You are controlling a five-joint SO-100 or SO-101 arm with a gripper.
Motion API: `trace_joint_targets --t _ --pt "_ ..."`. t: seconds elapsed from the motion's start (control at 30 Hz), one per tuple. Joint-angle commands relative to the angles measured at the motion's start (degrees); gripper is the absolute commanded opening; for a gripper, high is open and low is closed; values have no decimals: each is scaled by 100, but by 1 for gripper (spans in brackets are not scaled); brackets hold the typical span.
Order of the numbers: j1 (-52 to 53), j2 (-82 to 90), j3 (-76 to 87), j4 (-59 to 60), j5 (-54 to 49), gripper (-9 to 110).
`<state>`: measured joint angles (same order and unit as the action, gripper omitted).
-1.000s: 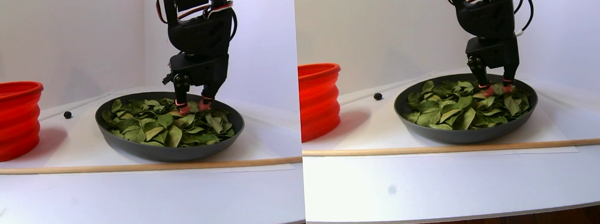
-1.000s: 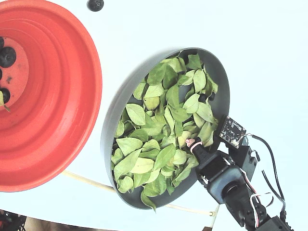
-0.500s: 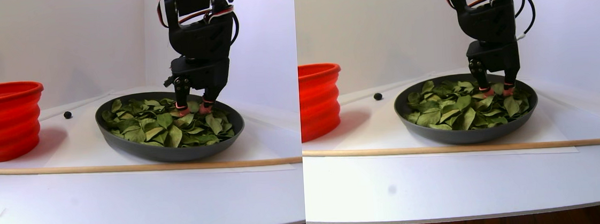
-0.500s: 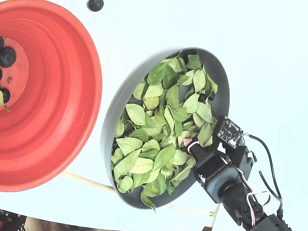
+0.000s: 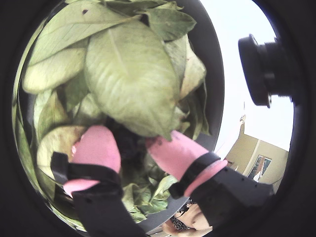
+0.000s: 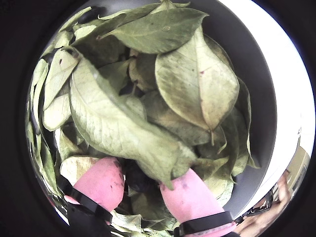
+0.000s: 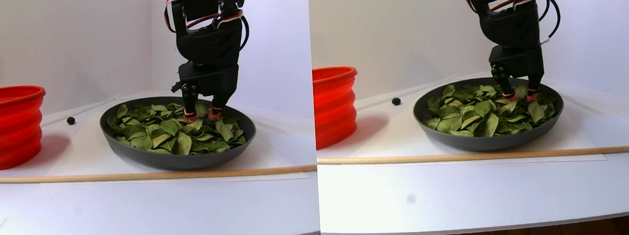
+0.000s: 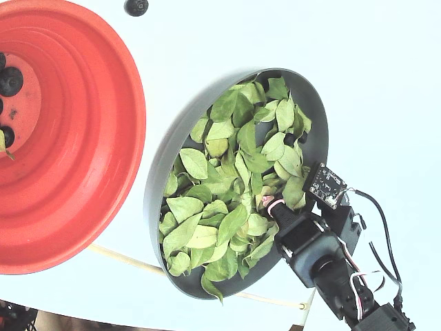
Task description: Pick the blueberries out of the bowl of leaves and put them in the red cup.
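Fingers sit parted among leaves in the bowl.

In the fixed view, the red cup filled the left side of the frame, with blueberries lying on its bottom at the far left edge. One stray blueberry sat on the table at the top edge, just outside the cup. The bowl lay at centre, right of the cup and apart from it, with the leaves heaped inside. The gripper entered from the lower right, its tips among the leaves near the bowl's right rim. A wooden stick ran along the bottom, below both vessels (in front of them in the stereo pair view).
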<state>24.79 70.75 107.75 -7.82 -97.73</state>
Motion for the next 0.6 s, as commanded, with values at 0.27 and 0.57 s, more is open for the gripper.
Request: trace_joint_targets --t 0.27,0.57 --pt "-88 -97 26 18 44 11" --pt "-79 26 158 18 -26 9"
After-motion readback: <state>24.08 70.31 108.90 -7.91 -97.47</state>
